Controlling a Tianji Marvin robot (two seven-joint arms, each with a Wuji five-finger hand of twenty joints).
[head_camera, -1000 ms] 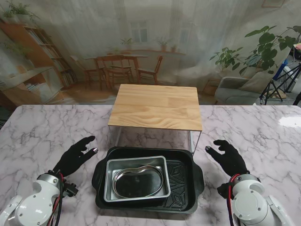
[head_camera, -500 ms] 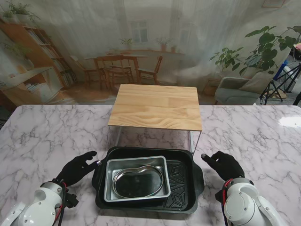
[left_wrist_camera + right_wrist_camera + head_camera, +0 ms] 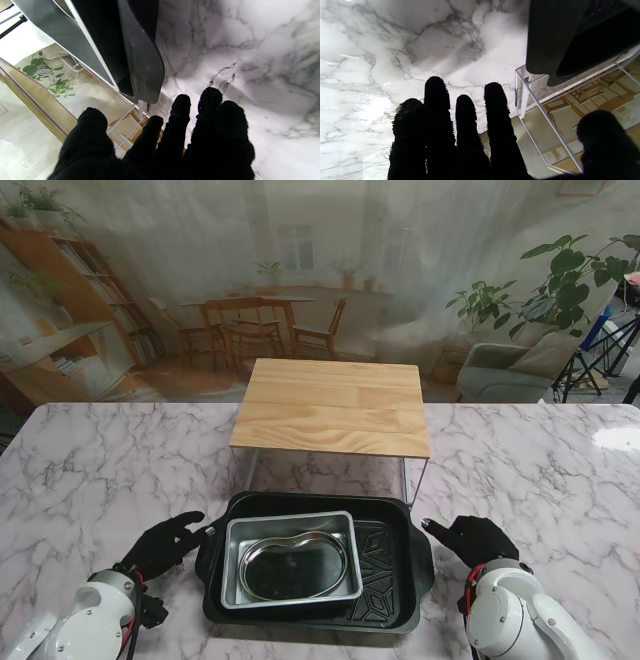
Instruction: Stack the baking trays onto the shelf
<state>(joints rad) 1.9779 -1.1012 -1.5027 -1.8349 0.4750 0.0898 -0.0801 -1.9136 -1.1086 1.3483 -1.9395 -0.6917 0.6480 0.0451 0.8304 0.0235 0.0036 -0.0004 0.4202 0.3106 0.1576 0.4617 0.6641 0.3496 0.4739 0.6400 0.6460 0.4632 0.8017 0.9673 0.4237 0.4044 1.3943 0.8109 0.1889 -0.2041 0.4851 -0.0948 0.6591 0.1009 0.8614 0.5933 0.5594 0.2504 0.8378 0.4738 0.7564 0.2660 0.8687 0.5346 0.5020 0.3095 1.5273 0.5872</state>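
Three nested trays, kidney-shaped metal one inside silver tray [image 3: 290, 558] inside black tray [image 3: 385, 565]: rigid, probably slick; grip its end handles. Left hand [image 3: 165, 542] and right hand [image 3: 475, 538] spread, empty.

A large black baking tray [image 3: 385, 565] lies flat on the near middle of the table. Inside it, toward its left, sits a smaller silver tray [image 3: 290, 557], also flat. The wooden-topped shelf [image 3: 334, 406] on thin metal legs stands just beyond them, its top bare.
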